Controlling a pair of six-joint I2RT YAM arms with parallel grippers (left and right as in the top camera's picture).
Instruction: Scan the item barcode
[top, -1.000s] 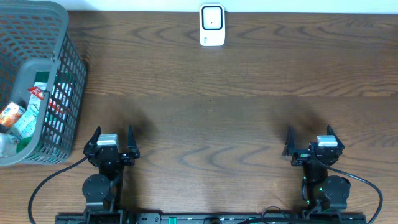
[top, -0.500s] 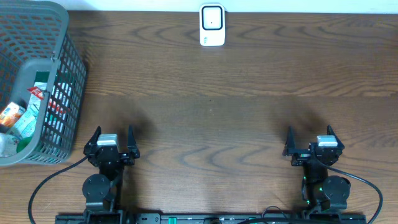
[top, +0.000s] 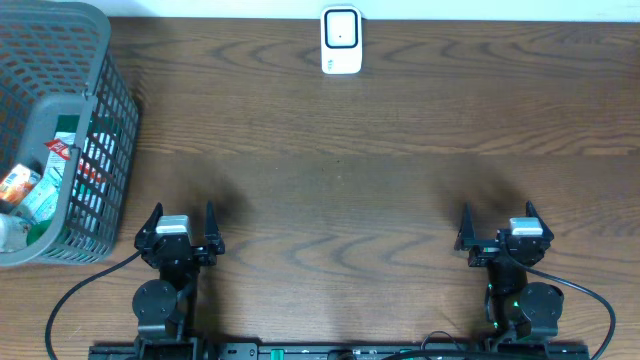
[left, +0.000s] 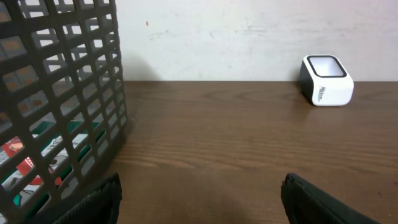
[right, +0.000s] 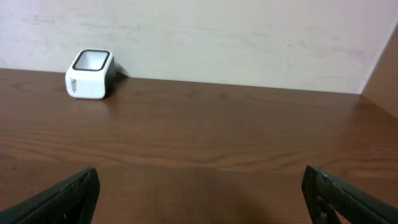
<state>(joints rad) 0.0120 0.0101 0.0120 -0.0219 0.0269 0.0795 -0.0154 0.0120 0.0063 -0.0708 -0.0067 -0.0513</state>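
The place looks like a mock shop checkout set up in a robotics lab. A long wood-grain counter (top: 340, 200) stands against a plain, lightly marked white wall (left: 249, 37). At its far edge sits a small white scanner (top: 341, 40), the sort kept beside a till. At the left end stands a grey plastic basket (top: 105, 130) of the kind shoppers carry, with printed packets (top: 20, 185) inside. The lab side shows along the near edge, where a left arm (top: 165, 262) and a right arm (top: 520, 250) are mounted on a black rail (top: 340, 351).
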